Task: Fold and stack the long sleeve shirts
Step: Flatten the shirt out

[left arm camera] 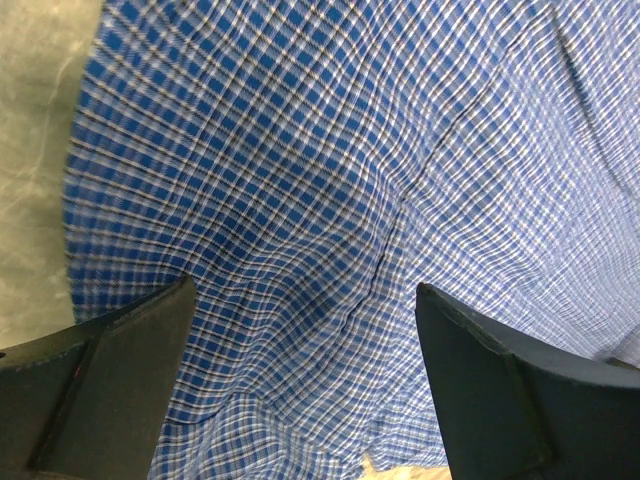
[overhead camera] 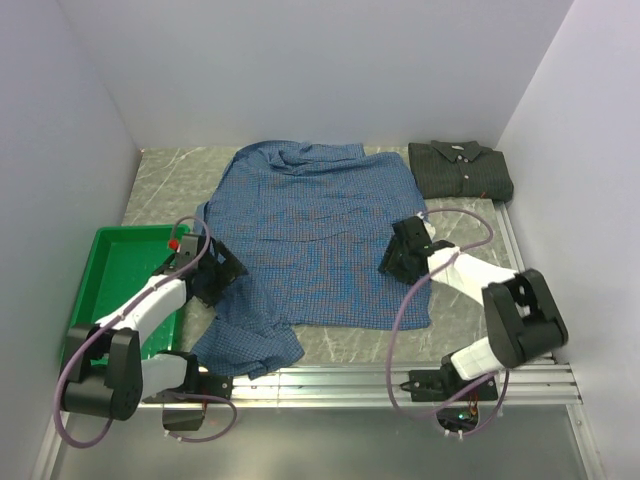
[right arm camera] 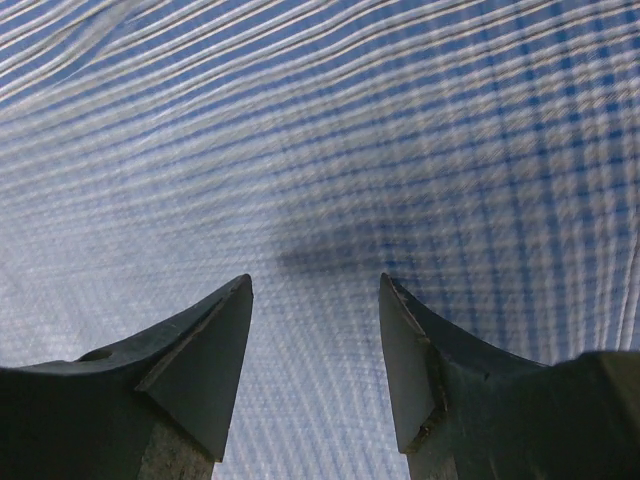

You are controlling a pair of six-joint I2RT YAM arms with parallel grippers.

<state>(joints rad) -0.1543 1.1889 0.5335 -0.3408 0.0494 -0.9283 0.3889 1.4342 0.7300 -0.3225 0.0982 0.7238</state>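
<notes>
Marbled grey-green tabletop (overhead camera: pixel 160 195), boxed in by plain pale walls (overhead camera: pixel 300 60). The blue checked shirt (overhead camera: pixel 310 230) lies spread across its middle, collar at the left side, the near-left corner bunched so its sleeve is hard to make out. The dark shirt (overhead camera: pixel 460 170) sits folded at the far right corner. The left gripper (overhead camera: pixel 222 270) hangs over the blue shirt's left edge, jaws wide apart, holding nothing. The right gripper (overhead camera: pixel 398 252), over its right side, stands parted with nothing between. A green tray (overhead camera: pixel 110 265) lies at the left.

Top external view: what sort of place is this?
Probably a lab robot cell, not a home: plain white walls box in a marble-patterned table, and the left arm and right arm mount on a metal rail.
</notes>
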